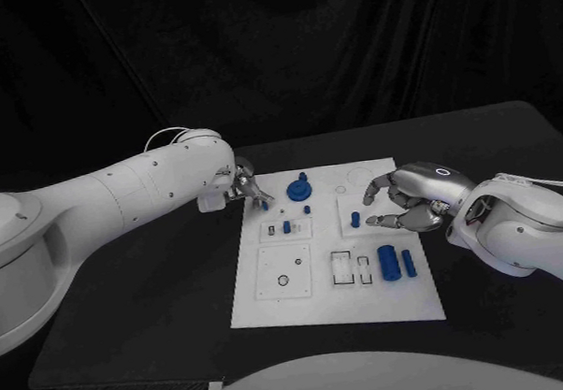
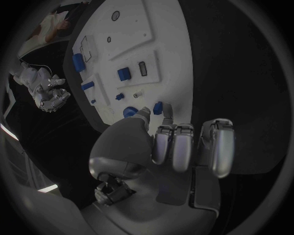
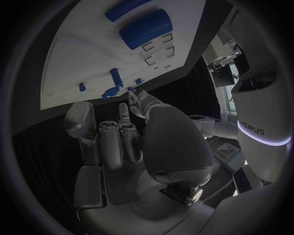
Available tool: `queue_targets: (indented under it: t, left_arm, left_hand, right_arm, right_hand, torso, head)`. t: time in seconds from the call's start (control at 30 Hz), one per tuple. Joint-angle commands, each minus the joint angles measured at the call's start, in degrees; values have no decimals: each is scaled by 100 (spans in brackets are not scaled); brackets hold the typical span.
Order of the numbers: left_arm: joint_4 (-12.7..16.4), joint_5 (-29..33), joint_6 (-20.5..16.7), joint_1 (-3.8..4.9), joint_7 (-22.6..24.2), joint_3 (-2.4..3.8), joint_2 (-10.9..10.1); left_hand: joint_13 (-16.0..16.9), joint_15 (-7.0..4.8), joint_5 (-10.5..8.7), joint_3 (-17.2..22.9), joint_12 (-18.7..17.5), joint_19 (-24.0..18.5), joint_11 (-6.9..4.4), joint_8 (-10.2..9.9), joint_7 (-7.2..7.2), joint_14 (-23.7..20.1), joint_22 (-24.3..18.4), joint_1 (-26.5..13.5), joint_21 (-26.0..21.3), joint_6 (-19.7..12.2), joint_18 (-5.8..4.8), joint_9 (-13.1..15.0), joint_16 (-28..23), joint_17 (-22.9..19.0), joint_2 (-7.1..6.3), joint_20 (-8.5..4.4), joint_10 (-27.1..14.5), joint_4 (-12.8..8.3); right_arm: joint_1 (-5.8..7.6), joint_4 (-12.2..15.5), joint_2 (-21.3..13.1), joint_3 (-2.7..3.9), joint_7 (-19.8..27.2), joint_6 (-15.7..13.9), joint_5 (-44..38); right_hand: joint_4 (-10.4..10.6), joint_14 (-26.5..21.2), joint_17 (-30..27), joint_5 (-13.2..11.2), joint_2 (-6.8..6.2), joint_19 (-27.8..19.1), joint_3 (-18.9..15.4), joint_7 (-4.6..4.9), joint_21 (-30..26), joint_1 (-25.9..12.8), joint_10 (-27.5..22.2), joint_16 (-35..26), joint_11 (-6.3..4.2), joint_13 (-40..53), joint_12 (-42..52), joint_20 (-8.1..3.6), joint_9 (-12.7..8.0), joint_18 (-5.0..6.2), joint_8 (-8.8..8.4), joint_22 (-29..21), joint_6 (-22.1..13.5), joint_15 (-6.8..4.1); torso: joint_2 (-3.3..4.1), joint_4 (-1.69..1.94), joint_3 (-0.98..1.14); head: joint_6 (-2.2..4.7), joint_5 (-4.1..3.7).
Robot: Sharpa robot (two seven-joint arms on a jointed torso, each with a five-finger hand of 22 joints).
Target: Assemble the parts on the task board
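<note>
left hand (image 1: 243, 186): seen at the far left corner of the board, its fingertips (image 1: 263, 197) pointed down at the board's edge; in the left wrist view the fingers (image 2: 183, 147) are curled in together, and whether anything is pinched in them cannot be told.
right hand (image 1: 416, 200): held over the board's right side, fingers curled downward — nothing is held under them.
board (image 1: 319, 294): a white plate lying flat on the black table (image 1: 143, 294), between the two hands.
round blue part (image 1: 300, 190): set on the board's far end, just beside the left hand's fingertips, on the side toward the right hand.
small blue pegs (image 1: 287, 225): standing near the middle of the board, between the two hands; one peg (image 1: 354, 217) is just beside the right hand's fingers.
blue cylinder (image 1: 389, 264): lying on the board nearer the robot than the right hand, with a thinner blue rod (image 1: 410, 262) just beside it — both apart from the hand.
</note>
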Motion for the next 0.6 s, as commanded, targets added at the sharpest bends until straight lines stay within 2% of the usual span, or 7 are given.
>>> queue_targets:
  t: [0.03, 0.17, 0.43, 0.57, 0.6]
  left_arm:
    - [-9, -2, 76, -12, -8, 5, 23]
    - [-23, -2, 46, -18, -33, 5, 37]
    - [-33, -2, 31, -22, -24, 5, 54]
    - [-35, -2, 24, -23, -6, 5, 67]
    - [-36, -2, 19, -23, -1, 5, 71]
  left_hand:
    - [1518, -25, 153, 86, 80, 208, -43, -31, -32, 625, 1369, 103, -13, 36, 88, -12, 59, 1515, 14, -44, 629, -159]
    - [1518, -32, 231, 118, 80, 207, -51, -35, -42, 625, 1368, 150, -14, 43, 89, -14, 59, 1515, 27, -51, 629, -197]
    - [1518, -51, 379, 213, 80, 203, -73, -39, -67, 625, 1366, 271, -22, 62, 90, -15, 59, 1515, 57, -68, 629, -299]
    - [1518, -63, 504, 281, 80, 202, -86, -48, -80, 625, 1365, 343, -24, 67, 91, -19, 59, 1515, 66, -79, 629, -360]
    - [1518, -69, 611, 321, 80, 199, -92, -53, -85, 625, 1364, 379, -28, 70, 92, -22, 59, 1515, 67, -87, 629, -393]
  right_arm:
    - [-15, -6, 11, 3, -106, 53, -15]
    - [-21, -16, 19, 3, -117, 80, -15]
    - [-35, -29, 22, 3, -153, 134, -15]
    - [-43, -35, 30, 3, -165, 158, -15]
    - [-46, -36, 32, 3, -168, 165, -15]
  right_hand:
    - [18, 320, 1153, 103, 68, -29, -81, 19, -101, 27, 166, 47, -10, 1193, 85, 5, -60, -57, 116, 762, 25, -14]
    - [18, 321, 1154, 110, 70, -37, -81, 20, -120, 30, 162, 47, -10, 1190, 83, 6, -61, -53, 116, 757, 25, -14]
    - [17, 309, 1136, 128, 74, -53, -84, 21, -155, 39, 145, 27, -9, 1178, 74, 6, -64, -47, 116, 748, 24, -13]
    - [16, 302, 1128, 155, 81, -64, -87, 23, -179, 54, 135, 17, -6, 1172, 70, 8, -70, -43, 116, 742, 22, -11]
    - [16, 302, 1128, 155, 81, -64, -87, 23, -179, 54, 135, 17, -6, 1172, 70, 8, -70, -43, 116, 742, 22, -11]
  torso:
    - [4, 1, -1]
    - [4, -2, -5]
    - [3, -2, 3]
    - [3, -1, 2]
    - [3, -1, 1]
  head:
    - [0, -1]
    - [0, -13]
    - [0, -8]
    - [0, -5]
    - [0, -4]
